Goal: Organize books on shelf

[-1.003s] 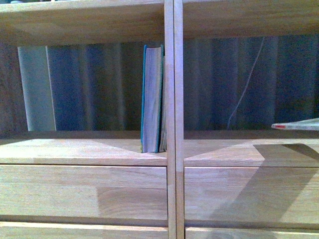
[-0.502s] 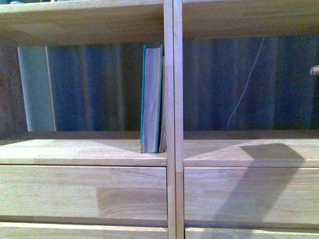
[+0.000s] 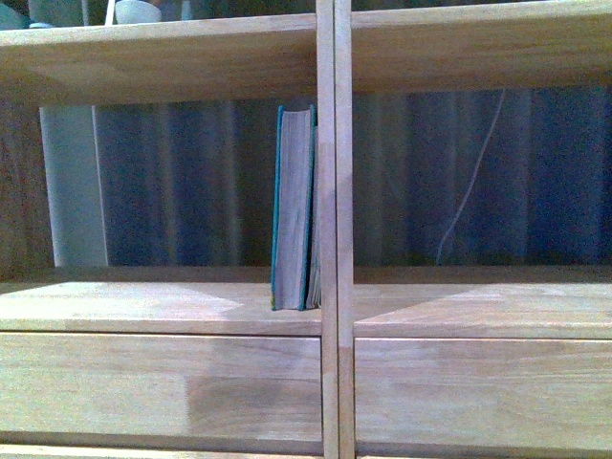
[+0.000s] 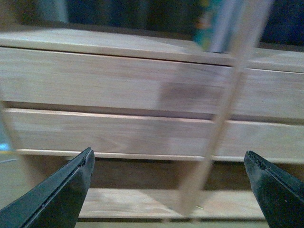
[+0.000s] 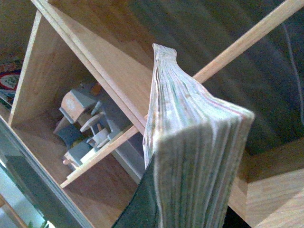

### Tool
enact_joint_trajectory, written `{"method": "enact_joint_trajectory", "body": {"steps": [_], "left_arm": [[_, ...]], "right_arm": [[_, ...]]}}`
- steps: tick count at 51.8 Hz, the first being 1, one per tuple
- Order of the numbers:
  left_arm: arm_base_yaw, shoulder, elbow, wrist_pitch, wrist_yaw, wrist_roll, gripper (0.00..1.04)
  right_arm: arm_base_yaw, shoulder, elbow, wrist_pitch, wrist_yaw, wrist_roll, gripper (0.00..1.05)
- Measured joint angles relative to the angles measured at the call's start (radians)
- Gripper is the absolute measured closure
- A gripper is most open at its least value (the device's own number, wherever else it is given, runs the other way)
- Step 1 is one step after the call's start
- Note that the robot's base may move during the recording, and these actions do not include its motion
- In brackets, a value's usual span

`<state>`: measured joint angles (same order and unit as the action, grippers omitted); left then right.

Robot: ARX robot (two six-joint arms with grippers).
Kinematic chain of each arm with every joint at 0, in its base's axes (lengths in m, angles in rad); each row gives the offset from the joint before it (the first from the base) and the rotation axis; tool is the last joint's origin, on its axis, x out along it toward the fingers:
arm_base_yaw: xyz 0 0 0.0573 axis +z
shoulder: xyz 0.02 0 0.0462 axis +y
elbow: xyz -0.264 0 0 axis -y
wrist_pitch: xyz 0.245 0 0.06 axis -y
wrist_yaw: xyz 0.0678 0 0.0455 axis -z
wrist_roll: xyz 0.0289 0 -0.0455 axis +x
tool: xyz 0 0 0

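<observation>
Now, watch the right edge of your front view. A second ago the paperback's pale edge poked in there, lying flat. Half a second ago only its tip showed, higher up, and now it's out of that frame altogether. The shadow that lay over the lower right drawer front (image 3: 478, 392) has gone with it. The shelf (image 3: 172, 301) also sits lower in the frame than it did, so the camera has risen or tilted up. My read is that you're lifting the book rather than sliding it in, so the placing is still ahead of you.

Over in the right wrist view, your right claw (image 5: 147, 209) is pinching the paperback (image 5: 194, 142). Its page edges run up the middle of the picture, with one dark finger at their left and part of the other at their lower right. Your left claw (image 4: 171, 190) is spread wide, holding nothing and facing the drawer fronts. That view is blurred.

On to the compartments. The left one holds the teal book (image 3: 292, 208), upright and tight by the central divider (image 3: 332, 191). A thin sliver shows between the two, and you can't tell what it is. No book shows in the right compartment. At the frame's upper left, pale rounded things (image 3: 134, 11) sit on the board above, cut off. The right wrist view shows grey objects (image 5: 85, 128) in another compartment, too unclear to name.
</observation>
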<state>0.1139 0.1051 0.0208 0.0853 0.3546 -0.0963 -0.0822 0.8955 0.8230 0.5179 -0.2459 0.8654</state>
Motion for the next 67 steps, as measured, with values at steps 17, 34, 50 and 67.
{"method": "enact_joint_trajectory", "body": {"steps": [17, 34, 50, 67], "left_arm": [[0.289, 0.44, 0.149, 0.371, 0.694, -0.227, 0.07], [0.325, 0.639, 0.407, 0.558, 0.791, -0.391, 0.07], [0.08, 0.85, 0.762, 0.671, 0.647, -0.689, 0.07], [-0.231, 0.982, 0.833, 0.783, 0.477, -0.904, 0.07]], "right_arm": [[-0.017, 0.008, -0.002, -0.005, -0.006, -0.017, 0.97], [-0.005, 0.019, 0.003, -0.014, 0.005, -0.025, 0.97], [0.075, 0.063, 0.065, -0.013, 0.064, -0.026, 0.97], [0.224, 0.072, 0.107, 0.006, 0.124, -0.03, 0.97]]}}
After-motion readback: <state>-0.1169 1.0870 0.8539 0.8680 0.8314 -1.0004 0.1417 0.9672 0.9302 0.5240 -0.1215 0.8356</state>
